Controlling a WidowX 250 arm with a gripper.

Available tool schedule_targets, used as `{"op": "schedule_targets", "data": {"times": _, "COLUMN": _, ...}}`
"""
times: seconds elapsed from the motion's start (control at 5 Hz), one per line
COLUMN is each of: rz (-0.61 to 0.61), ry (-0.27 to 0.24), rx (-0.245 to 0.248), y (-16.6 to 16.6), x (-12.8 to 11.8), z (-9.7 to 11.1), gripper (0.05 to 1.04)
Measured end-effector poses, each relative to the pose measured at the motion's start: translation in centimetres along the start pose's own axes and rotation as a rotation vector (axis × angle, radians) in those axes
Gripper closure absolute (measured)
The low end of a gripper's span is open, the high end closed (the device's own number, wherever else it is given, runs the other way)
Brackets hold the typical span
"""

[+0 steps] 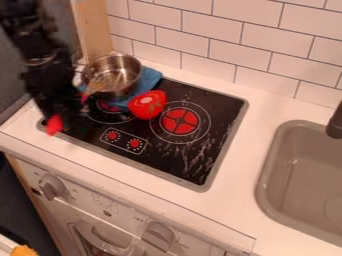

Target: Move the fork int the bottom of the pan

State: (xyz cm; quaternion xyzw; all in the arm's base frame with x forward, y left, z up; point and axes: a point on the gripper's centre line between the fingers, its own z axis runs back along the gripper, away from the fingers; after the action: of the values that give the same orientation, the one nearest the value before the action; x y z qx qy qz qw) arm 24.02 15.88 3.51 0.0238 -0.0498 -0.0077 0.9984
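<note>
My gripper [67, 112] is a blur over the stove's left edge; I can't tell how far open it is or whether it holds anything. Just beyond it, up and right, sits the metal pan [112, 75]. I can't make out the fork, so I wouldn't count its placement at the bottom as done.

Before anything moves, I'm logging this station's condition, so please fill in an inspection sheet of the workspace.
Surface: black cooktop, pale streaks on its right side
Job's things: metal pan at the back left; fork cannot be made out for certain
Clutter: blue cloth by the pan; rounded red item right of it
Gripper: over the cooktop's left side
Cables: nothing seen
Surroundings: white tiled wall behind, sink at right
</note>
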Motion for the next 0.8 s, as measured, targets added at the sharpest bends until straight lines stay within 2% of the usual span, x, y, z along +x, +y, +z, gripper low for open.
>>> {"op": "schedule_targets", "data": {"times": 0.2, "rz": -0.001, "ry": 0.0, "rx": 0.019, "y": 1.0, "x": -0.9, "z": -0.3, "gripper": 0.649}}
{"op": "schedule_targets", "data": {"times": 0.6, "rz": -0.016, "ry": 0.0, "rx": -0.003, "y": 1.0, "x": -3.2, "z": -0.3, "gripper": 0.649}}
{"op": "schedule_targets", "data": {"times": 0.8, "rz": -0.023, "ry": 0.001, "rx": -0.006, "y": 0.9, "x": -3.5, "z": -0.5, "gripper": 0.649}}
